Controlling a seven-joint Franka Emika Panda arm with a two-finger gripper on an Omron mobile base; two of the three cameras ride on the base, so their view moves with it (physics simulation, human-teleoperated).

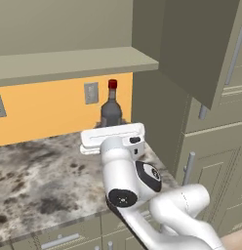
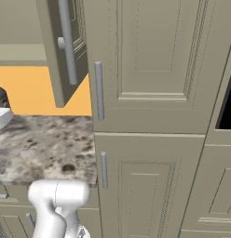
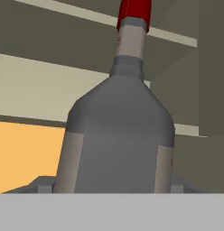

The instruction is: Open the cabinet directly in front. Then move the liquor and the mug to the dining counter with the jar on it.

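Observation:
The liquor (image 1: 111, 108), a grey glass bottle with a red cap, is held upright in my gripper over the marble worktop. My gripper (image 1: 112, 127) is level with its lower body and pointing at it. In the hand view the liquor (image 3: 118, 135) is very close. My gripper (image 3: 109, 187) is closed on the bottle, a fingertip (image 3: 41, 185) on each side of its lower body with no gap showing. The cabinet (image 1: 69, 61) overhead is open; its door (image 1: 201, 44) swings out to the right, also visible as the cabinet door (image 2: 66, 51). The mug, dining counter and jar are out of view.
The speckled worktop (image 1: 40, 166) stretches left of the arm, with a wall outlet (image 1: 91, 93) behind the bottle. A tall panelled cabinet (image 2: 150, 69) with bar handles stands right of the worktop's end. Lower drawers (image 1: 59, 239) run under the worktop's front edge.

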